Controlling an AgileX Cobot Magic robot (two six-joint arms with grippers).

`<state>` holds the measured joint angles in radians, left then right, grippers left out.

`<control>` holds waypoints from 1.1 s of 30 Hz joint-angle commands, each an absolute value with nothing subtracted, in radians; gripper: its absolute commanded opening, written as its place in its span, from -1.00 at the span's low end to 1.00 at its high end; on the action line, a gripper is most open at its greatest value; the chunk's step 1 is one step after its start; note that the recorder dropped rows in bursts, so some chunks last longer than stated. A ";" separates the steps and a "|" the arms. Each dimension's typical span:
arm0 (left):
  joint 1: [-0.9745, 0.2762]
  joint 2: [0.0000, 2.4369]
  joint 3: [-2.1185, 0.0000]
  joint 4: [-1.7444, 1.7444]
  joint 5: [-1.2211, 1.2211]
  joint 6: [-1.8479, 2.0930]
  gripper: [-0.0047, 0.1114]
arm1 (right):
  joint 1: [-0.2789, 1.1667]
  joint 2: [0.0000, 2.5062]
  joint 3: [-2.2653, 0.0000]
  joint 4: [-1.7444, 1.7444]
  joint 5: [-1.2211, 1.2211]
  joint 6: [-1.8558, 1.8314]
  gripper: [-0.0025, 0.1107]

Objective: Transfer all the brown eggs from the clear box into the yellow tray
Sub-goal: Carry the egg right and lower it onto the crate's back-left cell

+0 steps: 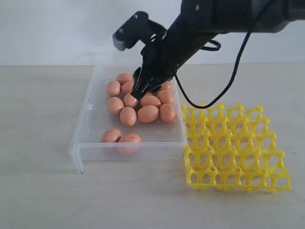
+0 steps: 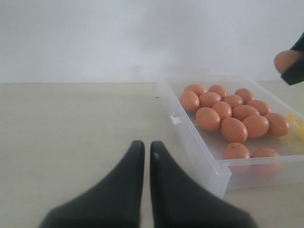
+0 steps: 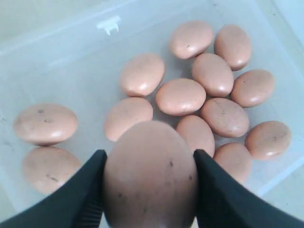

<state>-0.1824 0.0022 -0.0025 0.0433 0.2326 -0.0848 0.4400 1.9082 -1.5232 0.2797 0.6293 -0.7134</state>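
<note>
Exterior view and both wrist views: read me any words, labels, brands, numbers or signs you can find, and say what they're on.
None: no text can be read in any view.
The brown eggs carry only dark specks.
The clear box and the yellow tray show no label or marking.

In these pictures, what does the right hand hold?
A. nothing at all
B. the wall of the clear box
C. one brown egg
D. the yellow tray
C: in the right wrist view the right hand grips one brown egg by its sides, above the clear box.
</note>
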 commanded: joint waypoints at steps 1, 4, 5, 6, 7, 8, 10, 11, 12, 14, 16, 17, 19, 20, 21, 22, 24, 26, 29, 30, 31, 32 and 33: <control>-0.179 0.000 0.000 0.041 0.233 -0.083 -0.85 | 0.386 1.796 -1.437 0.327 0.614 -0.586 -0.96; -0.179 0.000 0.000 0.041 0.233 -0.083 -0.85 | 0.315 1.677 -1.235 0.452 0.400 -0.578 -0.96; -0.179 0.000 0.000 0.041 0.233 -0.083 -0.85 | 0.293 1.639 -1.145 0.497 0.323 -0.587 -0.96; -0.179 0.000 0.000 0.041 0.233 -0.083 -0.85 | 0.265 1.592 -1.052 0.559 0.216 -0.596 -0.96; -0.179 0.000 0.000 0.041 0.233 -0.083 -0.85 | 0.242 1.546 -0.959 0.625 0.094 -0.596 -0.96; -0.179 0.000 0.000 0.041 0.233 -0.083 -0.85 | 0.226 1.515 -0.889 0.691 -0.036 -0.596 -0.96; -0.179 0.000 0.000 0.041 0.233 -0.083 -0.85 | 0.214 1.460 -0.748 0.733 -0.283 -0.532 -0.96; -0.179 0.000 0.000 0.041 0.233 -0.083 -0.85 | 0.210 1.450 -0.709 0.703 -0.353 -0.469 -0.96; -0.179 0.000 0.000 0.041 0.233 -0.083 -0.85 | 0.200 1.445 -0.676 0.617 -0.402 -0.352 -0.96; -0.179 0.000 0.000 0.041 0.233 -0.083 -0.85 | 0.172 1.458 -0.656 0.312 -0.428 -0.036 -0.96; -0.179 0.000 0.000 0.041 0.233 -0.083 -0.85 | 0.122 1.501 -0.656 -0.200 -0.553 0.440 -0.96; -0.179 0.000 0.000 0.041 0.233 -0.083 -0.85 | 0.087 1.529 -0.666 -0.405 -0.677 0.671 -0.96; -0.179 0.000 0.000 0.041 0.233 -0.083 -0.85 | -0.014 1.619 -0.729 -0.798 -0.946 1.019 -0.96; -0.179 0.000 0.000 0.041 0.233 -0.083 -0.85 | -0.059 1.660 -0.764 -0.928 -1.034 1.087 -0.96; -0.179 0.000 0.000 0.041 0.233 -0.083 -0.85 | -0.094 1.707 -0.807 -1.027 -1.111 1.141 -0.96; -0.179 0.000 0.000 0.041 0.233 -0.083 -0.85 | -0.122 1.749 -0.847 -1.100 -1.152 1.193 -0.96; -0.179 0.000 0.000 0.041 0.233 -0.083 -0.85 | -0.160 1.816 -0.909 -1.210 -1.172 1.270 -0.96; -0.179 0.000 0.000 0.041 0.233 -0.083 -0.85 | -0.181 1.865 -0.956 -1.320 -1.183 1.311 -0.96; -0.179 0.000 0.000 0.041 0.233 -0.083 -0.85 | -0.177 1.927 -0.997 -1.500 -1.187 1.304 -0.96; -0.179 0.000 0.000 0.041 0.233 -0.083 -0.85 | -0.177 1.936 -0.997 -1.493 -1.181 1.294 -0.96; -0.179 0.000 0.000 0.041 0.233 -0.083 -0.85 | -0.177 1.949 -0.997 -1.478 -1.153 1.266 -0.96; -0.179 0.000 0.000 0.041 0.233 -0.083 -0.85 | -0.177 1.954 -0.997 -1.473 -1.123 1.264 -0.96; -0.179 0.000 0.000 0.041 0.233 -0.083 -0.85 | -0.177 1.963 -0.997 -1.458 -1.060 1.264 -0.96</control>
